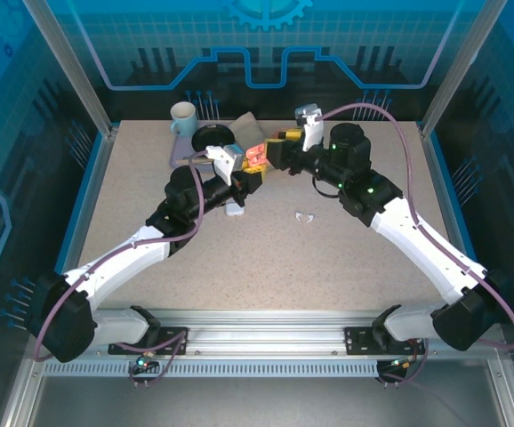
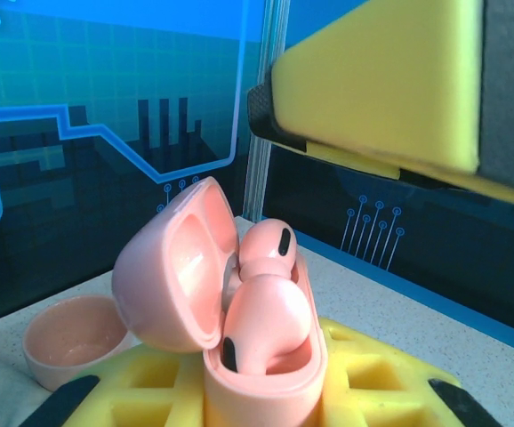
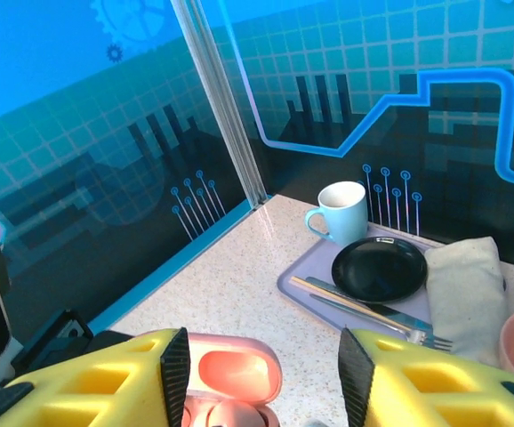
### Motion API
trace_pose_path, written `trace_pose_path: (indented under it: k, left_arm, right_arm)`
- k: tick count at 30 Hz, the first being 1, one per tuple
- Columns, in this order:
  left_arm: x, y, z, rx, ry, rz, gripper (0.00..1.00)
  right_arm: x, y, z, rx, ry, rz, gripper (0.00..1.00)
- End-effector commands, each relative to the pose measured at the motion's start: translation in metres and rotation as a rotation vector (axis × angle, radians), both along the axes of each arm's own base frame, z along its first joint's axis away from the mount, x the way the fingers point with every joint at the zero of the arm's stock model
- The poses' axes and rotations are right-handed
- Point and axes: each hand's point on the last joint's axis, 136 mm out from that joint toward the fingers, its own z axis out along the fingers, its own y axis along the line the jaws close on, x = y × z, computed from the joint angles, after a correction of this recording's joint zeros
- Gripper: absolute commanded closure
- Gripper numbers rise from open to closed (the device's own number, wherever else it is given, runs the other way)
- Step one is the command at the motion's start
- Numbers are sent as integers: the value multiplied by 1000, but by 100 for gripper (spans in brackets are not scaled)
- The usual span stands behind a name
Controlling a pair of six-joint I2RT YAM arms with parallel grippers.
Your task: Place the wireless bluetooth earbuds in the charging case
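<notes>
My left gripper (image 2: 261, 396) is shut on a salmon-pink charging case (image 2: 266, 369) with its lid (image 2: 168, 276) swung open. Two pink earbuds sit in it, one in front (image 2: 266, 325) and one behind (image 2: 266, 245). In the top view the case (image 1: 257, 159) is held up near the back middle of the table by the left gripper (image 1: 249, 175). My right gripper (image 3: 261, 374) is open just above the case (image 3: 230, 378), its jaws only partway apart. A white pair of earbuds (image 1: 306, 216) lies on the table in the middle.
A lavender tray (image 3: 303, 286) at the back holds a light-blue cup (image 3: 341, 212), a black plate (image 3: 379, 269), chopsticks and a fork (image 3: 364, 311). A folded cloth (image 3: 466, 289) and a pink bowl (image 2: 66, 334) lie beside it. A white case (image 1: 235, 210) sits under the left arm.
</notes>
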Motion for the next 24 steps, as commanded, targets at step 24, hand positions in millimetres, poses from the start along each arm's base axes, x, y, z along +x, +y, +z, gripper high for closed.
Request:
trace_pose_path:
  k: [24]
  left_arm:
    - [-17, -25, -29, 165, -67, -175, 100]
  right_arm:
    - [47, 14, -81, -238, 639, 5, 48]
